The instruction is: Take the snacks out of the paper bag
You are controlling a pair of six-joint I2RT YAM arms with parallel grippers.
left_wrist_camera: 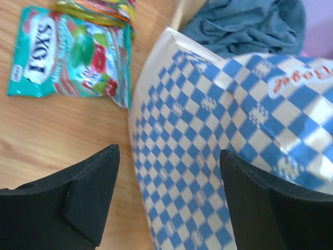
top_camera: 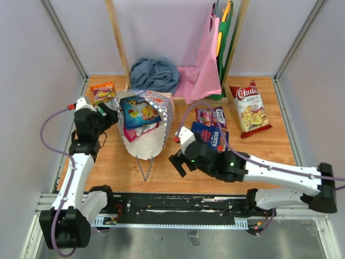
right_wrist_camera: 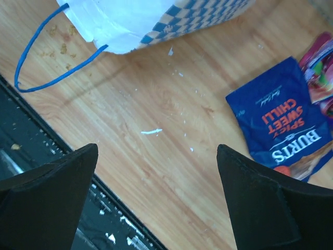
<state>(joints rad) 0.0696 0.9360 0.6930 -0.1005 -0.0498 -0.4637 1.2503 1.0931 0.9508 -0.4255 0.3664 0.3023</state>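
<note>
The paper bag [top_camera: 156, 116] lies on its side, mouth toward the near edge, with a blue packet [top_camera: 138, 110] and a magenta one [top_camera: 141, 129] inside. My left gripper [top_camera: 110, 114] is open at the bag's left side, its checkered band [left_wrist_camera: 208, 135] between the jaws. My right gripper [top_camera: 179, 162] is open and empty above bare wood right of the bag's blue handle [right_wrist_camera: 47, 62]. A dark blue Burts bag [right_wrist_camera: 283, 125] lies right of it, also in the top view [top_camera: 210, 135]. The red Chuds bag [top_camera: 249, 108] lies at the right. A purple packet [top_camera: 213, 116] lies by the Burts bag.
A teal Fox's packet [left_wrist_camera: 67, 57] and an orange packet [top_camera: 102, 91] lie left of the bag. A grey-blue cloth [top_camera: 154, 74] lies, and pink and green cloth bags [top_camera: 207, 65] hang, at the wooden frame at the back. The black rail [top_camera: 178, 208] runs along the near edge.
</note>
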